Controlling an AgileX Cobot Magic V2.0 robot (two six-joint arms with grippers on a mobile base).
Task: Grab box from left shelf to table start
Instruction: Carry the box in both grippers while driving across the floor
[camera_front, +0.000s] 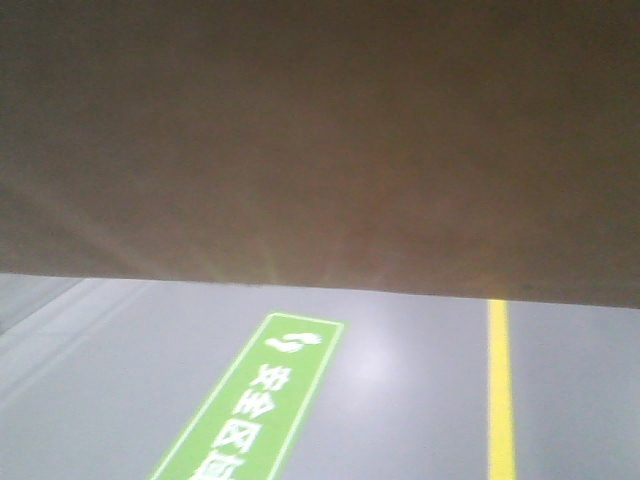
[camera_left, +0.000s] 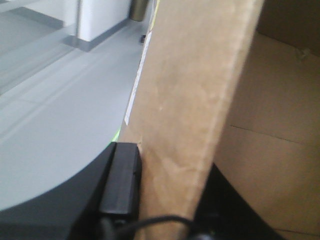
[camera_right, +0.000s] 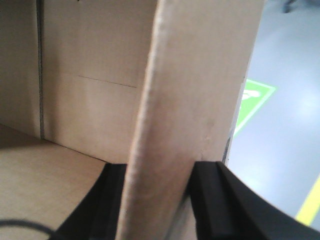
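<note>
The box (camera_front: 320, 140) is seen as a broad brown cardboard face filling the upper part of the front view, its lower edge running across the picture. Whether it is borne by anything other than the pincers cannot be told. Below that edge the grey floor (camera_front: 400, 400) is shown, and the same floor is seen beside the box in both wrist views.

The box is gripped on two sides. In the left wrist view an upright cardboard panel is clamped by the left pincer (camera_left: 170, 192), with one black finger (camera_left: 120, 185) pressed flat against the outer face and the other dark finger laid against the inner face; the open inside of the box is seen to the right of that panel. In the right wrist view another upright panel is clenched by the right pincer (camera_right: 160, 200), with a black finger set on each face and the inside of the box seen to the left.

On the floor a green marking (camera_front: 260, 400) with white characters is laid, and well apart from it a yellow line (camera_front: 500, 390) is painted.
</note>
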